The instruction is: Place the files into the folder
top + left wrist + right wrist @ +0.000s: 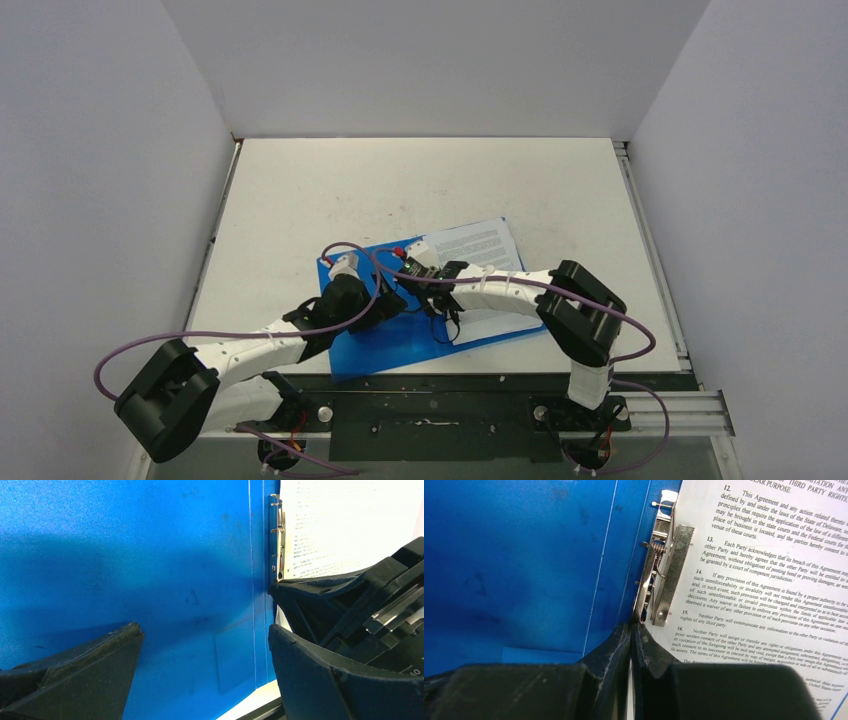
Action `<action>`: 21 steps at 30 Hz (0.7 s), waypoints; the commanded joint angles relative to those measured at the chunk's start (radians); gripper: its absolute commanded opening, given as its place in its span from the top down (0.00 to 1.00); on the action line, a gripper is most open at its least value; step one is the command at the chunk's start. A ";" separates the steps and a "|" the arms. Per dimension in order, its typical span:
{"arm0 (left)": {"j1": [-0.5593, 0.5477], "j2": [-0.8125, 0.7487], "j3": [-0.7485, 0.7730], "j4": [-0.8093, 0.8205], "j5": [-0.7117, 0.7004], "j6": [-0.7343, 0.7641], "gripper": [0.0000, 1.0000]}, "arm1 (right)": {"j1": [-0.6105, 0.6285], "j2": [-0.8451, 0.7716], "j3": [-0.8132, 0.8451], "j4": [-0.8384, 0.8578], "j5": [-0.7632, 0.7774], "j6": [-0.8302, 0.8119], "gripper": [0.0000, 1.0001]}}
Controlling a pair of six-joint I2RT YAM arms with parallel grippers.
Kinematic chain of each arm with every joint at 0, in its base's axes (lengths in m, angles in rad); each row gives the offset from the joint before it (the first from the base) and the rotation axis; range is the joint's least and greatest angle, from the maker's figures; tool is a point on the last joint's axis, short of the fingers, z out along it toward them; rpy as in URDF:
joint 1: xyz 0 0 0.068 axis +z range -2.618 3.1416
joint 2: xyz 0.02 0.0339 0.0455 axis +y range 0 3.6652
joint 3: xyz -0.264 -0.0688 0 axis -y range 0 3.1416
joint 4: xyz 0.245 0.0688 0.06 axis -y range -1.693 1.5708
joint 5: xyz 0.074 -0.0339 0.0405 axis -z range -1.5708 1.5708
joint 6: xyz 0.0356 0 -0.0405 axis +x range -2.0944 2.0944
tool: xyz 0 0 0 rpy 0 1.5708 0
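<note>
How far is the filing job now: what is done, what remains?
Done: the folder lies open with paper inside, its edge at the clip. In hand: the shut right gripper is at the clip's near end; the left gripper hovers open. Left: closing the folder.

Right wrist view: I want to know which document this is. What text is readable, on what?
On the sheet:
"12. This Agreement and any action related thereto"
"13. Each Party acknowledges that its breach"
"14. If any provision of this Agreement"
"15. Neither Party will communicate any information"
"16. Neither Party will assign or transfer"
Lowest lines: blurred.
Folder: none.
</note>
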 commanded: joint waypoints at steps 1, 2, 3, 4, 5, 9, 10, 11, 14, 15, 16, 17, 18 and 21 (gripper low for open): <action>-0.003 0.016 -0.013 -0.002 -0.014 0.001 0.02 | 0.009 0.062 -0.059 -0.073 0.010 0.020 0.95; -0.003 0.016 -0.012 -0.001 -0.013 0.001 0.02 | 0.010 0.067 -0.062 -0.068 0.005 0.024 0.95; -0.003 0.016 -0.011 -0.002 -0.013 0.002 0.02 | 0.012 0.069 -0.065 -0.062 0.002 0.026 0.95; -0.003 0.016 -0.011 -0.001 -0.012 0.002 0.02 | 0.013 0.069 -0.066 -0.057 0.000 0.030 0.95; -0.003 0.016 -0.011 -0.003 -0.012 0.002 0.02 | 0.016 0.067 -0.066 -0.053 -0.003 0.034 0.95; -0.003 0.014 -0.011 -0.006 -0.011 0.004 0.02 | 0.017 0.044 -0.065 -0.034 -0.015 0.044 0.95; -0.003 0.012 -0.010 -0.007 -0.012 0.004 0.02 | 0.017 0.035 -0.064 -0.027 -0.026 0.047 0.95; -0.003 0.011 -0.010 -0.009 -0.011 0.004 0.02 | 0.017 0.026 -0.061 -0.017 -0.037 0.049 0.95; -0.003 0.006 -0.008 -0.012 -0.011 0.004 0.02 | 0.017 0.002 -0.050 0.007 -0.060 0.057 0.95; -0.003 0.004 -0.007 -0.014 -0.010 0.005 0.02 | 0.017 -0.003 -0.045 0.012 -0.065 0.061 0.95; -0.003 0.002 -0.007 -0.017 -0.011 0.006 0.02 | 0.017 -0.008 -0.039 0.016 -0.067 0.063 0.95; -0.003 0.002 -0.005 -0.018 -0.010 0.007 0.02 | 0.017 -0.012 -0.033 0.018 -0.070 0.065 0.95; -0.003 0.000 -0.005 -0.020 -0.011 0.006 0.02 | 0.018 -0.016 -0.029 0.022 -0.071 0.067 0.95; -0.003 -0.008 -0.007 -0.026 -0.012 0.008 0.02 | 0.017 -0.028 -0.016 0.030 -0.073 0.072 0.95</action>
